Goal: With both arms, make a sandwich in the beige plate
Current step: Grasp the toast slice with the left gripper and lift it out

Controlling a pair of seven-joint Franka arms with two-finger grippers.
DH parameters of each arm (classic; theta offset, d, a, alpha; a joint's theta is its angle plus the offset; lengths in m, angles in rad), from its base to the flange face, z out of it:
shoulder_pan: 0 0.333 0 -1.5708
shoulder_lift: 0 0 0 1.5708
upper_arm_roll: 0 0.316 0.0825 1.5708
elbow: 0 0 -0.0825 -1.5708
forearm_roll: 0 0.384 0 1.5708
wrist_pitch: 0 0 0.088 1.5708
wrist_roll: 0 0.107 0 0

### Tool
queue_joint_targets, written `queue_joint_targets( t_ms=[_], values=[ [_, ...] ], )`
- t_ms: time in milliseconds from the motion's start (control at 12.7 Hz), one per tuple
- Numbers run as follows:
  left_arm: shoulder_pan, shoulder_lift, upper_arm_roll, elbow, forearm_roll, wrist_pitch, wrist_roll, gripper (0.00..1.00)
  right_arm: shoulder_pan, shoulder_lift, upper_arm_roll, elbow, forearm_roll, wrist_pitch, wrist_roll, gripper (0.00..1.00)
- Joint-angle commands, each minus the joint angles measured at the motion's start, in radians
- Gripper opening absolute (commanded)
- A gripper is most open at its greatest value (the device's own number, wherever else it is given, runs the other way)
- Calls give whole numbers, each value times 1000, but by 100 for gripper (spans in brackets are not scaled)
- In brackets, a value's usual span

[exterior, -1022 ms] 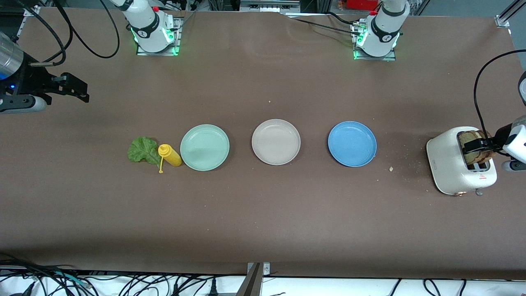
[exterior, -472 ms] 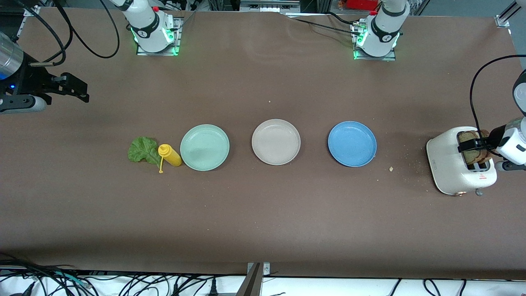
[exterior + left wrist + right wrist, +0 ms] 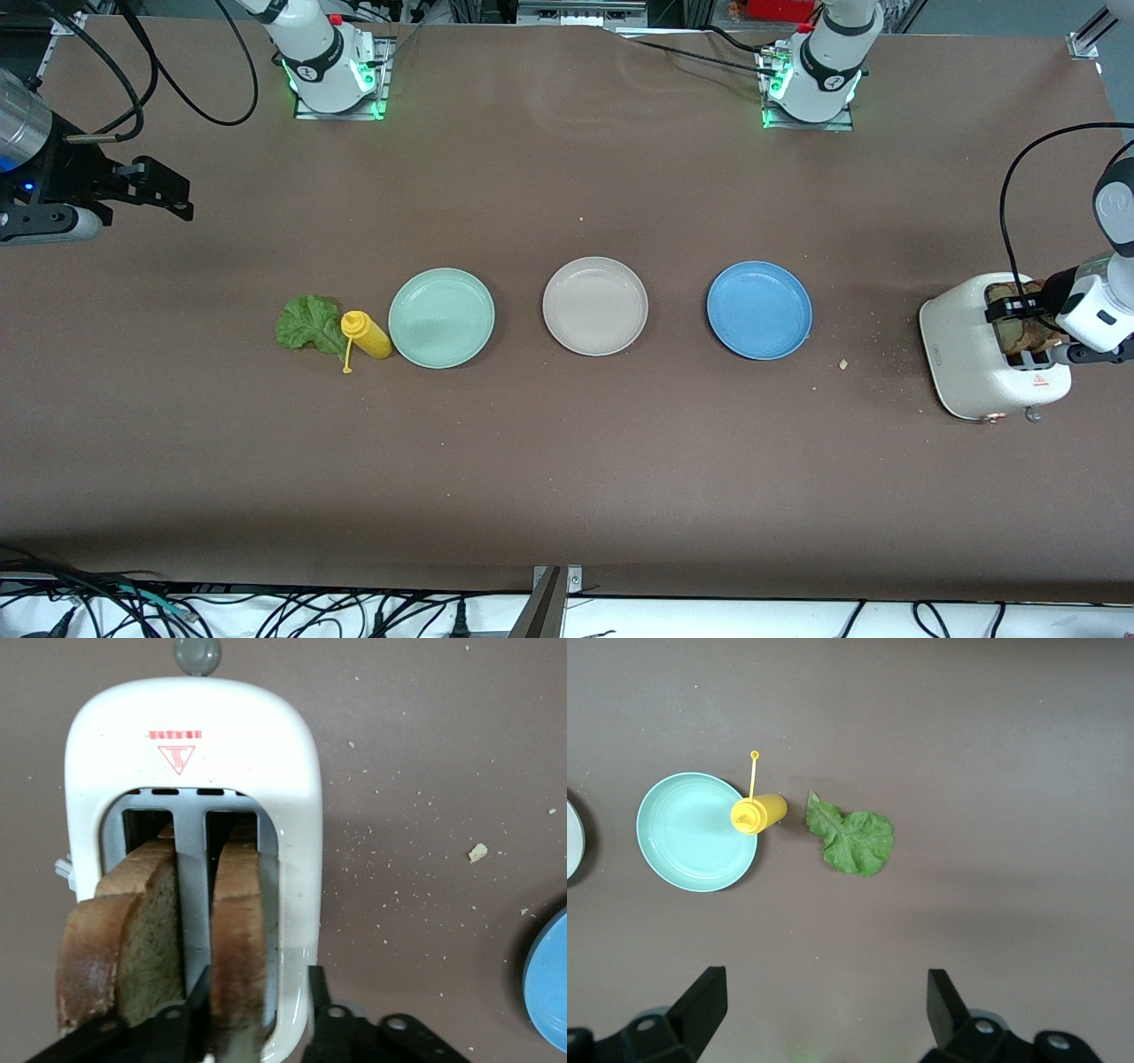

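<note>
Reaching over the white toaster [image 3: 979,354] at the left arm's end of the bench [image 3: 567,461], the left hand [image 3: 1019,330] sits at the toaster's top with its fingers [image 3: 182,1028] spread to either side of one bread slice [image 3: 237,948] standing in a slot. Whether the fingers press the crust cannot be determined. A second bread slice [image 3: 120,939] stands in the adjacent slot, outside the fingers.

The beige plate [image 3: 594,306] lies well apart from the toaster, toward the right arm's end, with nothing on it. A blue plate [image 3: 759,310] lies between it and the toaster. A mint-green plate [image 3: 441,317] lies farther along the same row, followed by a yellow squeeze bottle [image 3: 365,334] touching its rim and a lettuce leaf [image 3: 306,323] just beside the bottle.

The right hand [image 3: 819,1010] waits, fingers wide apart and holding nothing, at the right arm's end of the bench.
</note>
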Motion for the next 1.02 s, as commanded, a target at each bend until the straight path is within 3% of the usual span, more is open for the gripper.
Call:
queue_joint_targets(
  t_ms=[0,315,550,786,944],
  values=[
    [11,-17,-9,-6,17,-5,12,0,-1,-4,2,6,10,-11,7,100],
    [20,-51,-9,12,19,-39,10,0,-1,-4,2,6,10,-7,7,100],
    [11,-104,-19,63,19,-137,6,0,1,-2,2,6,12,-7,10,100],
    [10,-106,-102,172,17,-260,-1,0,-2,-2,0,6,9,-6,-3,100],
    [10,-105,-194,199,5,-321,5,0,-2,-2,0,6,10,-6,-3,100]
  ],
)
